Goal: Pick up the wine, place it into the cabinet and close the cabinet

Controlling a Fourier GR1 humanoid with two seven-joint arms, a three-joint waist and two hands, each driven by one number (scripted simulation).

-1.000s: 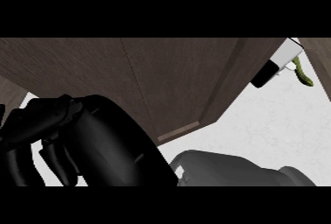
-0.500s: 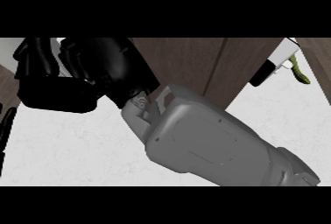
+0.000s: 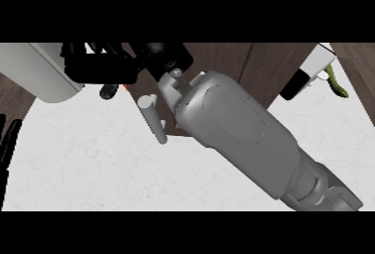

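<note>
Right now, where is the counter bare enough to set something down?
The white counter is bare left of the grey forearm, below the grey cylinder. Another bare patch lies right of the forearm, below the cabinet door. It is crowded along the top, around the black hand.

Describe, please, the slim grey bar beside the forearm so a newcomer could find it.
Find the big grey forearm crossing the white counter from the lower right. Just left of it, below the black right hand, shows a slim pale grey bar. It alone is thin and straight, far narrower than the forearm.
</note>
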